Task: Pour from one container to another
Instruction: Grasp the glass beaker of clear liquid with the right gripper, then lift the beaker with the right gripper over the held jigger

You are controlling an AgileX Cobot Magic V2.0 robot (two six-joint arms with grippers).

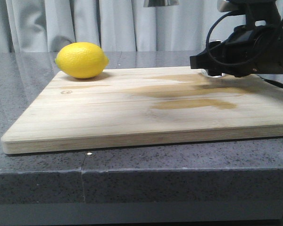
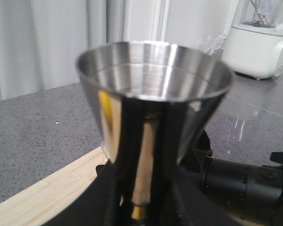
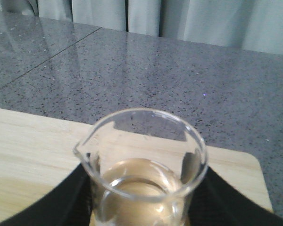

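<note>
Step in hand: both vessels gripped, pour not yet begun. The left claw (image 2: 141, 207) was closed on the jigger (image 2: 153, 89), black fingers up its narrow lower cone, mouth upright and seemingly dry — though the blur left that uncertain. The right claw (image 3: 139, 212) was closed around the beaker (image 3: 144, 165), upright, holding pale liquid, its lip toward the cutting board (image 3: 33, 141).

Front view showed the right arm (image 1: 245, 47) low over the far right corner of the board, a lemon (image 1: 82, 60) at its far left corner, and the grey table (image 1: 132, 179); both vessels were only partly visible there — the wrist views showed them better.

Next move probably calls for bringing the lip over the jigger's mouth, then tilting slowly.
</note>
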